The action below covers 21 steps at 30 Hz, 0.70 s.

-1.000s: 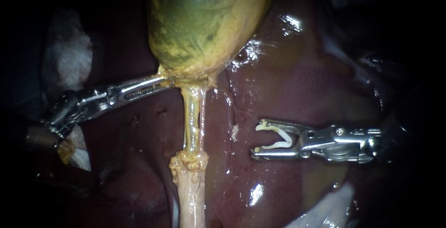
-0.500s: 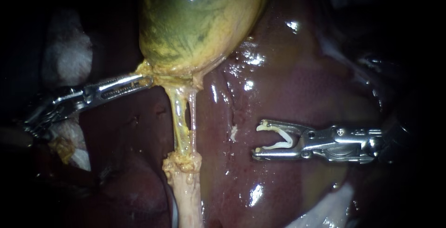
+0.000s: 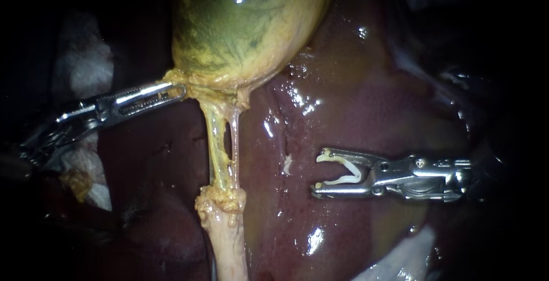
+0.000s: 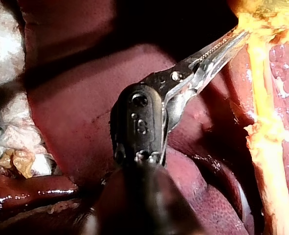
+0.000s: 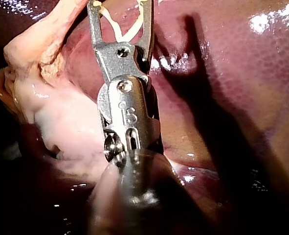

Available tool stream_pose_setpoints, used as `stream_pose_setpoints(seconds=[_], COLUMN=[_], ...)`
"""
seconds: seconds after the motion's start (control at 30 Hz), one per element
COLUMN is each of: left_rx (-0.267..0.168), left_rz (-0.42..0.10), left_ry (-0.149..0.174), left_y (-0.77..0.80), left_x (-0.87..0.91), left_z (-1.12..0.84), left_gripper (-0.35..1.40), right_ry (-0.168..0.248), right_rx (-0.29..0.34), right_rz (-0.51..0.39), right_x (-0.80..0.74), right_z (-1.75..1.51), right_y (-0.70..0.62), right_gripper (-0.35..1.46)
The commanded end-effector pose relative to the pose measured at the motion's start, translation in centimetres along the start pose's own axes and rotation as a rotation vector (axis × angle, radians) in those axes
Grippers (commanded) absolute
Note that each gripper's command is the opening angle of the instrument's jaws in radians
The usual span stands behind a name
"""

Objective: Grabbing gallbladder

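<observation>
1. Yellow-green gallbladder (image 3: 246,23) fills the upper centre, against the dark red liver (image 3: 354,98). Two thin tubes (image 3: 217,138) run taut from its neck down to a pale stump (image 3: 226,241).
2. My left instrument (image 3: 178,90) has its end effector clamped on the yellow fringe at the gallbladder's lower left edge.
3. My right instrument (image 3: 315,173) waits well apart over the liver. Its end effector is spread wide and carries a white clip (image 3: 355,172) that touches both jaws.
4. Risk: the bite looks shallow, so a harder pull may slip off, tear the fringe or overstretch the tubes.
5. Hidden: the gallbladder's top is cut off and my left shaft fades into darkness. I cannot tell how much tissue is held.
</observation>
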Motion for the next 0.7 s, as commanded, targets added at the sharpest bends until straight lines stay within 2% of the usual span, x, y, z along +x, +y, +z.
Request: stream_pose_setpoints(seconds=[0.03,0.7], left_rx=[0.000,0.004], left_rz=[0.001,0.000], left_ry=[0.000,0.002], left_y=[0.00,0.00], left_x=[0.00,0.00], left_z=[0.00,0.00], left_gripper=[-0.30,-0.30], right_ry=[0.000,0.000], right_rx=[-0.001,-0.001], right_rz=[0.000,0.000], right_x=[0.00,0.00], right_z=[0.00,0.00], right_y=[0.00,-0.01], right_gripper=[0.59,0.59])
